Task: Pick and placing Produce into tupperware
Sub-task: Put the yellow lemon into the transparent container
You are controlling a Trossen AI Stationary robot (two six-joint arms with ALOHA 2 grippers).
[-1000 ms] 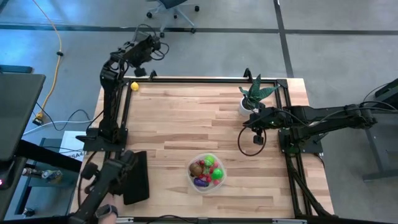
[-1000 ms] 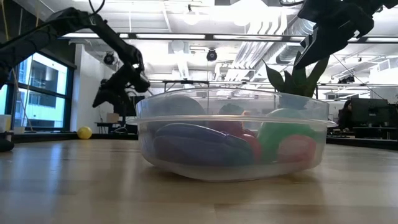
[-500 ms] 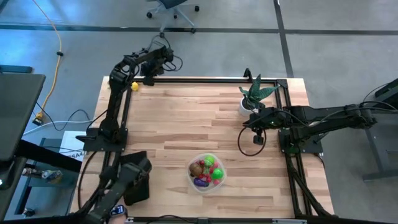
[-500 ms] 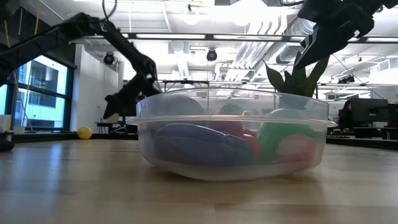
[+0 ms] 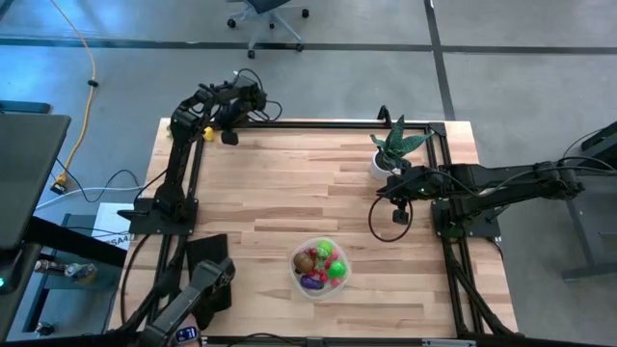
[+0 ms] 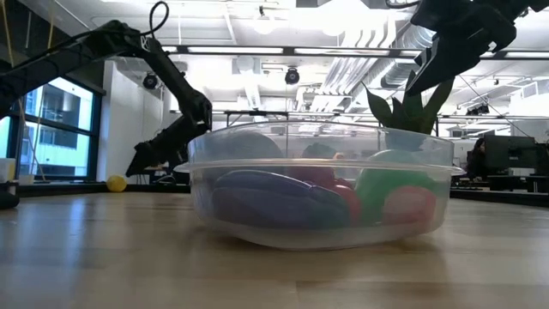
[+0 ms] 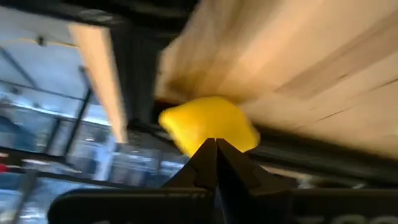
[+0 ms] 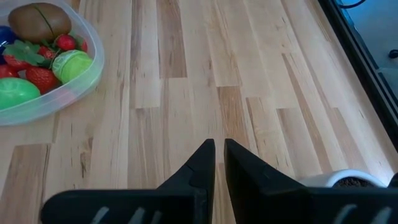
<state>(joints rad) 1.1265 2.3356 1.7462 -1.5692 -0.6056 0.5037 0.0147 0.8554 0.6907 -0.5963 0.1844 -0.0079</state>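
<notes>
The tupperware [image 5: 321, 267] stands near the table's front, right of middle, holding several produce pieces: green, red, purple and brown. A yellow produce piece [image 5: 207, 134] lies on the table at the far left corner. My left gripper [image 5: 229, 138] is shut, pointing slantwise down, just right of the yellow piece [image 7: 199, 121] and apart from it in the high view. In the low view my left gripper [image 6: 135, 169] hangs a little above the yellow piece [image 6: 117, 182]. My right gripper [image 5: 400, 218] hovers shut over the table's right half with nothing in it [image 8: 217, 146].
A spiky green plant in a white pot [image 5: 390, 149] stands at the far right, just behind my right gripper. A flat black rectangle [image 5: 207, 275] lies at the near left. A dark frame rail [image 5: 318, 122] runs along the far edge, close behind the yellow piece.
My left gripper has swung in from beyond the table's far edge and sunk toward the yellow piece at the far left corner, rolling somewhat as it came. It has stayed shut. My right arm has kept still.
</notes>
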